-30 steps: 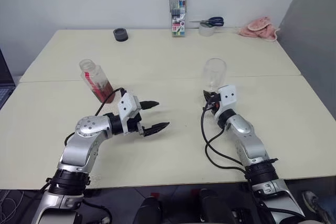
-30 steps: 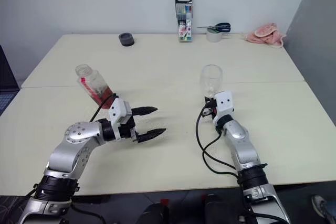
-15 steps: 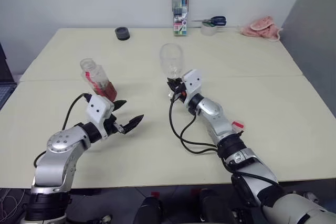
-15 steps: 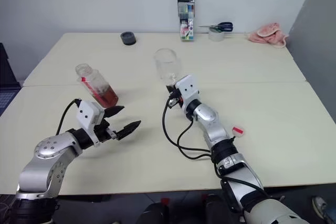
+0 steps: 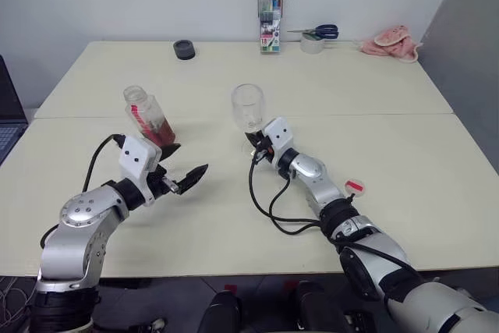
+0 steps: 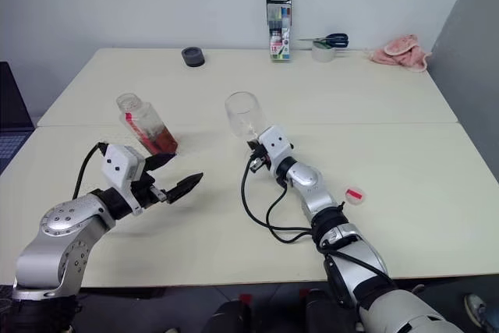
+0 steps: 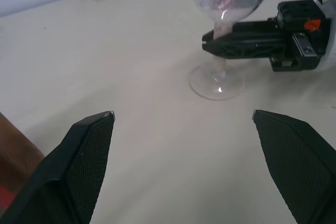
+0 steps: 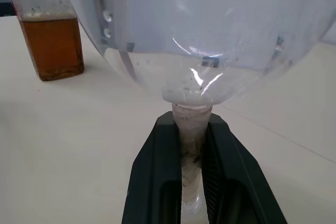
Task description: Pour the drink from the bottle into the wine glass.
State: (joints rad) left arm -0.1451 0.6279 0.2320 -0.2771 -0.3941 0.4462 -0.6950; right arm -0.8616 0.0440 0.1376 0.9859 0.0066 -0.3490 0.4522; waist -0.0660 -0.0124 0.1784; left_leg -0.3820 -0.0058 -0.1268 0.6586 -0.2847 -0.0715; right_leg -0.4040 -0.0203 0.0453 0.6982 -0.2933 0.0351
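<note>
**Glass pinched by the stem, bottle standing free**

Pale cream tabletop (image 5: 390, 154) runs back to a white wall, with a seam crossing it left to right about halfway back. Along the far edge sit a dark round object (image 5: 184, 49), an upright case of coloured pens (image 5: 270, 18), a roll of tape with blue-handled scissors (image 5: 316, 33) on top, and a crumpled pink cloth (image 5: 391, 41) at the far right. A small red-and-white item (image 5: 355, 186) lies on the table just right of the right forearm; what it is cannot be told from here.

Left of centre stands the bottle (image 5: 150, 119), upright, uncapped as far as the head views show, with a red label strip. The drink (image 8: 52, 48), reddish brown, fills roughly its lower half.

Near the middle of the table is the wine glass (image 5: 247, 108), its bowl clear and empty. The right gripper (image 8: 192, 145) has its 2 black fingers pressed together on the thin stem, just under the bowl. The glass's round foot (image 7: 216, 82) shows below the fingers, at or just above the surface; contact cannot be judged.

The left gripper (image 5: 184, 169) hovers just near and right of the bottle, its 2 fingers spread wide and holding nothing, aimed toward the glass. Its upper finger overlaps the bottle's base in the head views.
</note>
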